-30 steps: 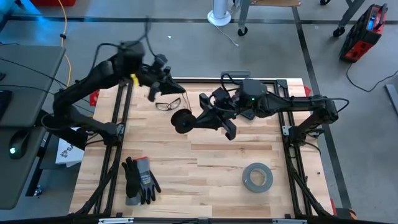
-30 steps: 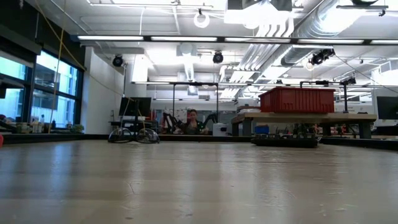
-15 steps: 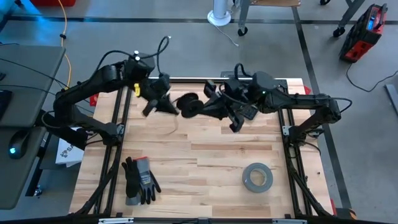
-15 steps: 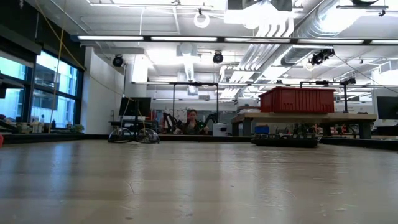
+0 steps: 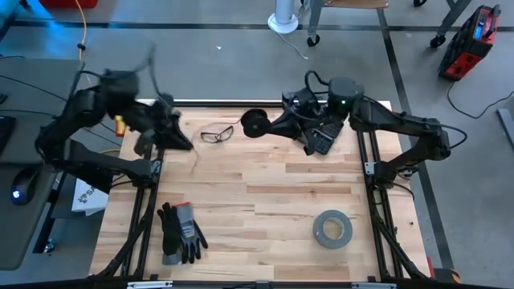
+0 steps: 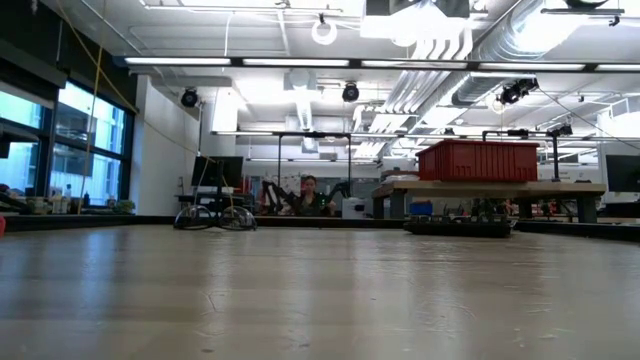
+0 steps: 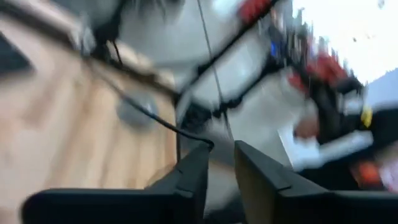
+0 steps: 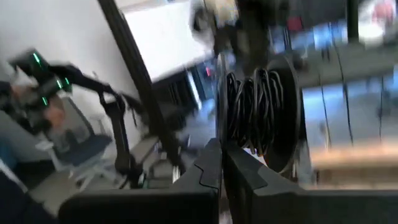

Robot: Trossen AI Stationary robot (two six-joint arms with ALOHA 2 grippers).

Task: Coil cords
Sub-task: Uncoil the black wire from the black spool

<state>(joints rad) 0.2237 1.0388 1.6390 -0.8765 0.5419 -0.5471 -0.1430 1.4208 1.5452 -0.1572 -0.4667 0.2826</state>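
**Cord mostly on the spool, tail end left to tidy**

In the high view, the small round black plastic spool (image 5: 254, 123) hung in the upper middle of the frame, above the back edge of the pale wooden worktop (image 5: 265, 201), carried by the right pincer (image 5: 277, 126). That pincer's fingers were pressed together at the spool's rim. The right wrist view showed the thin dark wire-like cord (image 8: 252, 109) wrapped in several turns around the spool's core, so the bulk of the winding looked done.

The left pincer (image 5: 165, 132) sat at the upper left of the high view, over the worktop's left rail, its fingers a little apart and holding nothing that could be made out. In its wrist view a loose dark strand ran past just beyond the fingertips (image 7: 196, 163); whether it was the cord's free end could not be told.

What remained, by the look of it, was securing any trailing end and setting the spool down.
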